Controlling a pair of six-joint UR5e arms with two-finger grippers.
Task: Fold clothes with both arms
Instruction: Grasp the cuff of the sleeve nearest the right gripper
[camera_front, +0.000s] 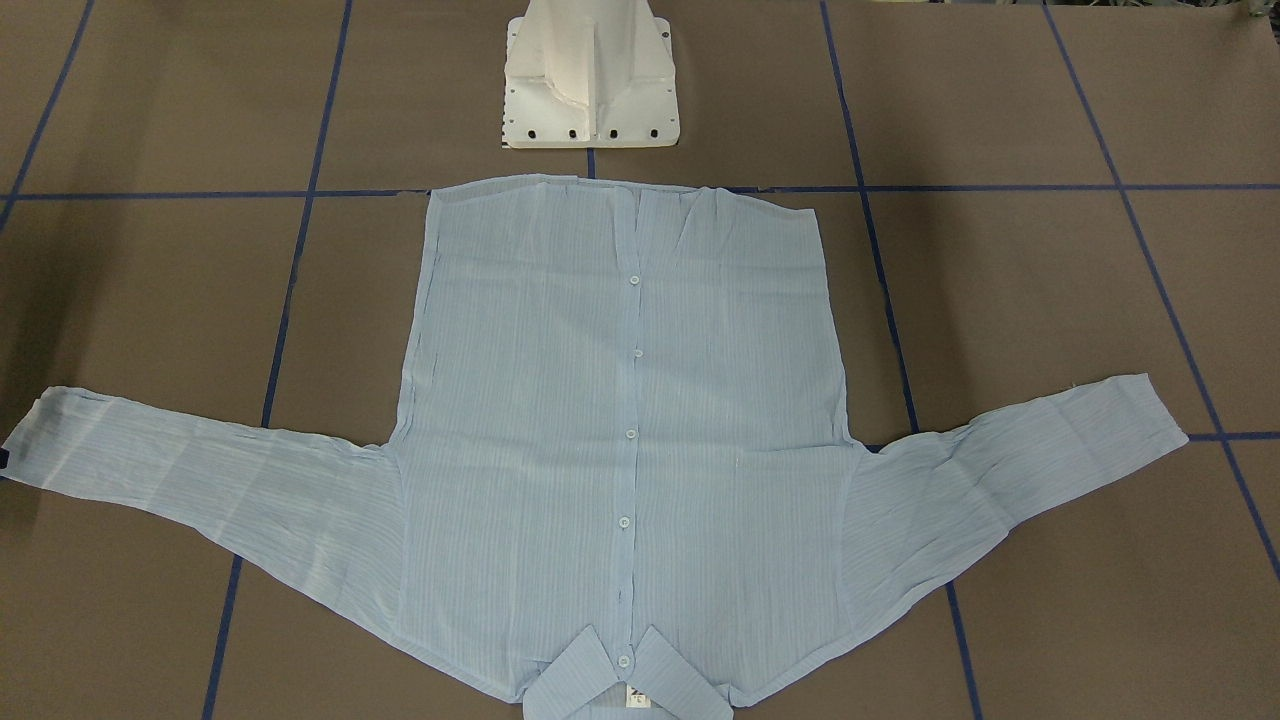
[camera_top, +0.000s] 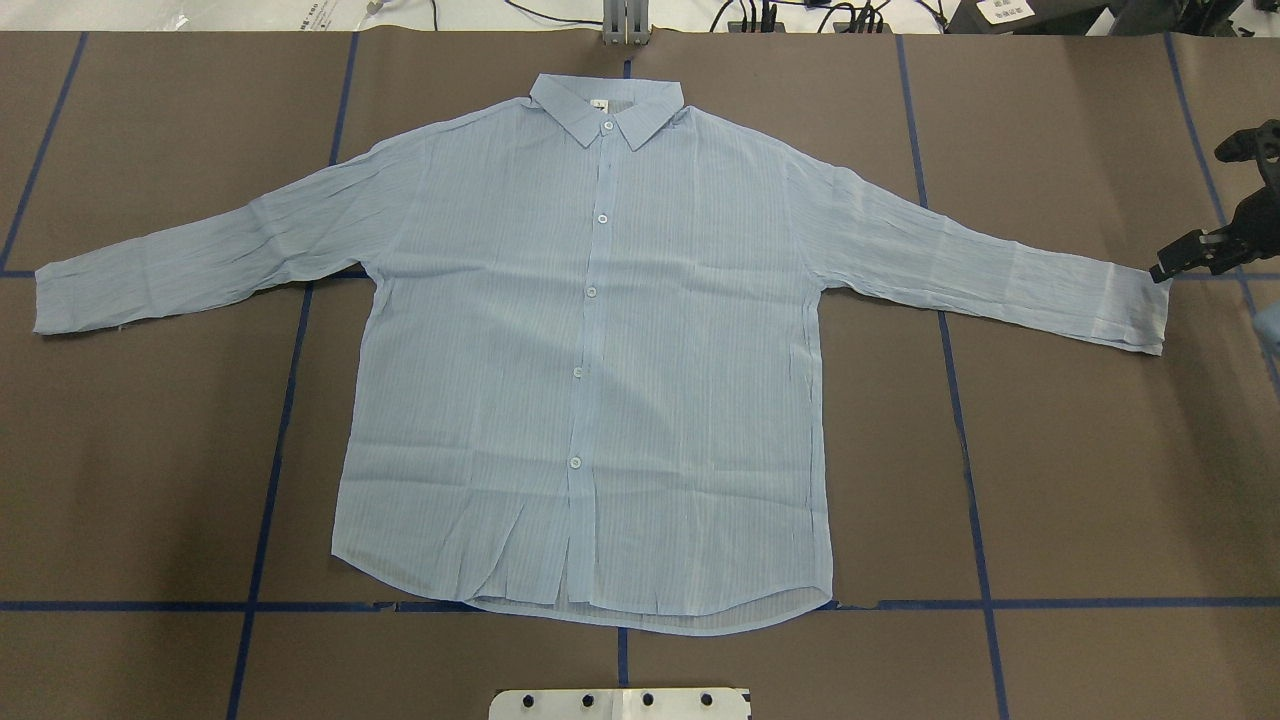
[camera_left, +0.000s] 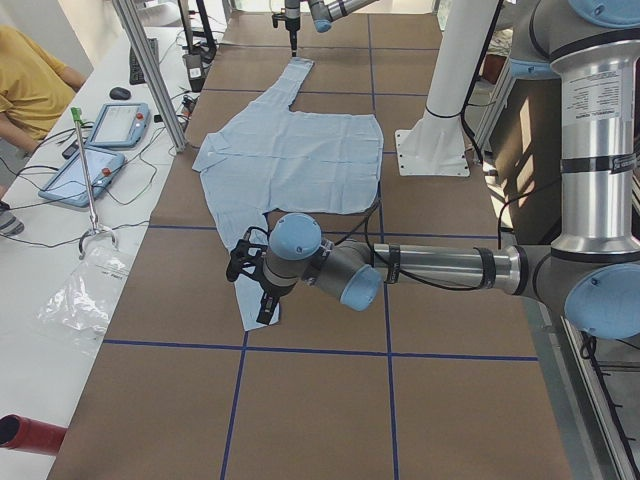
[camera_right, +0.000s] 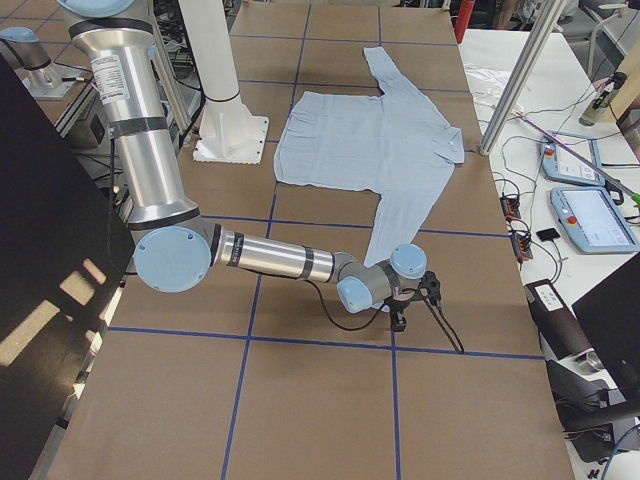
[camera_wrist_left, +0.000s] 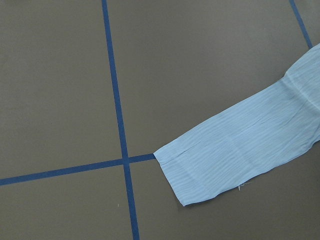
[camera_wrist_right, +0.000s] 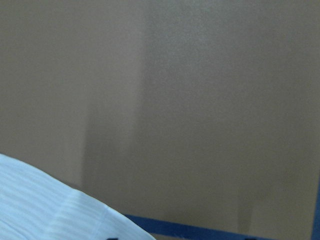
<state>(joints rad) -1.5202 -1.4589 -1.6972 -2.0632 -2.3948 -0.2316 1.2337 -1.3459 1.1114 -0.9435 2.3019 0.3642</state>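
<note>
1. Front-facing: with the collar (camera_front: 625, 680) nearest, the pale-blue shirt (camera_front: 620, 400) lies flat and buttoned on the desk (camera_front: 1050, 300), sleeves spread.
2. Overhead: the right claw (camera_top: 1180, 258) is just beside the right cuff (camera_top: 1140, 315); its opening cannot be told.
3. Left side: the left claw (camera_left: 258, 295) is above the near cuff (camera_left: 250, 318), its opening likewise unclear.

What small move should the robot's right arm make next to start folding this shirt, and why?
Probably close the right gripper's jaws on the edge of the cuff beside it. The shirt lies flat, buttoned and spread, nothing folded yet, and that gripper is down at the cuff's end, so drawing it inward seems the natural start.
</note>
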